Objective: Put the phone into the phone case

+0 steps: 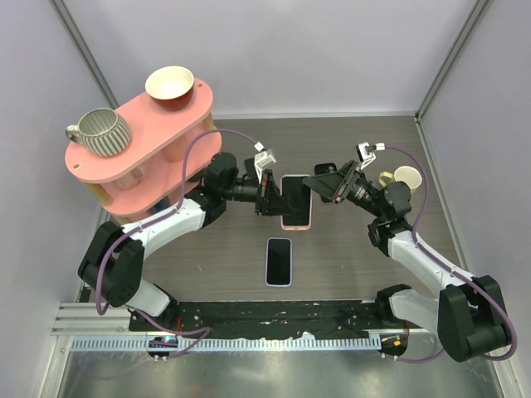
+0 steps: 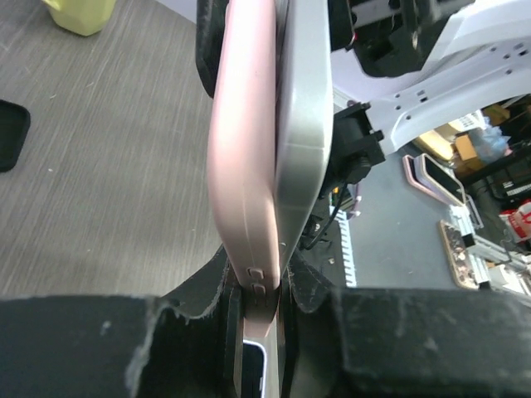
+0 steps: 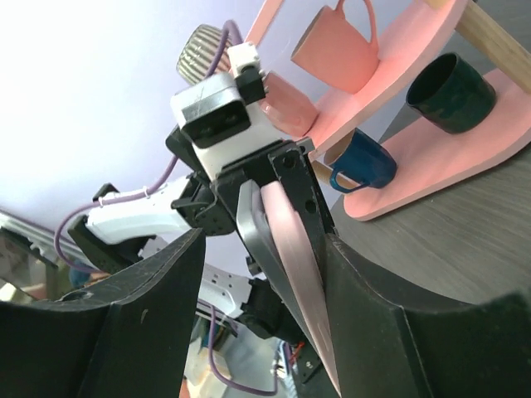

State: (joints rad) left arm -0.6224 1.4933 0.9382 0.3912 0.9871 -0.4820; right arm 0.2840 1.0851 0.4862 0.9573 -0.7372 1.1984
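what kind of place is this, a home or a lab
Probably a robotics lab cell: plain walls box in the table, the left arm and right arm sit mounted on a rail, and a pink shelf holds prop mugs.

The phone case (image 2: 241, 166) ran off the top edge, its lower end buried between the left fingers (image 2: 99, 348); well apart from it, a yellow object (image 2: 79, 12) was cropped too.

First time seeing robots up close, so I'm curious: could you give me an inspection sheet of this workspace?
Surface: grey wood-grain table.
Job's things: phone and pink phone case pressed together, held flat above the table.
Clutter: second phone lying flat; pink shelf carrying striped mug and bowl; cup at right.
End effectors: left end effector shut on the pink phone case; right end effector open around it.
Cables: purple cables along both arms.
Surroundings: pale walls.
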